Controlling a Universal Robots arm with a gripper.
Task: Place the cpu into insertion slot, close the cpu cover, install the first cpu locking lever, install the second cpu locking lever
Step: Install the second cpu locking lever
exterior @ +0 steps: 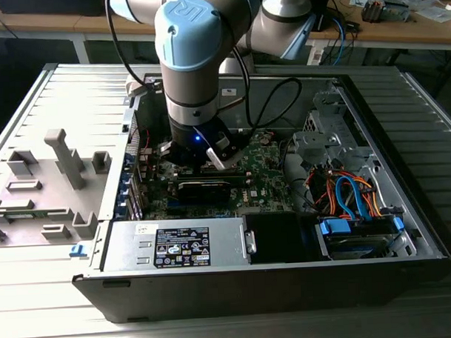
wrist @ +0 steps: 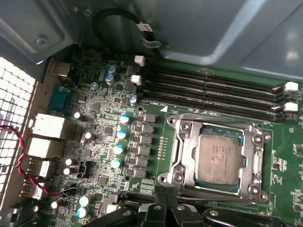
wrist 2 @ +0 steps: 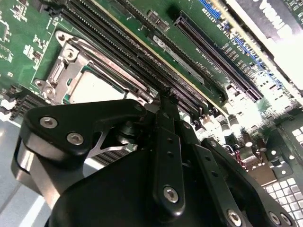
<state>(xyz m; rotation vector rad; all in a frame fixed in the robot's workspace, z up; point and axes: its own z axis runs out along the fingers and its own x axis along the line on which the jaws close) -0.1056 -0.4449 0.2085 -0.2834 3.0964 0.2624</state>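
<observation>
CPU (wrist: pixel 220 156) sits flat in the insertion slot (wrist: pixel 207 184) on the green motherboard (wrist: pixel 151 156), its grey top showing through the window of the cpu cover (wrist: pixel 187 156), which lies down over it in the first wrist view. In the second wrist view I see the same chip (wrist 2: pixel 94 87) framed by the silver cover (wrist 2: pixel 71 61), just beside the long black memory slots (wrist 2: pixel 137 52). My gripper (wrist 2: pixel 165 101) hangs low over the board close to the socket; its black fingers (wrist 2: pixel 163 118) look drawn together with nothing between them. In the exterior view the arm (exterior: pixel 196 59) reaches down into the open computer case (exterior: pixel 405 207).
</observation>
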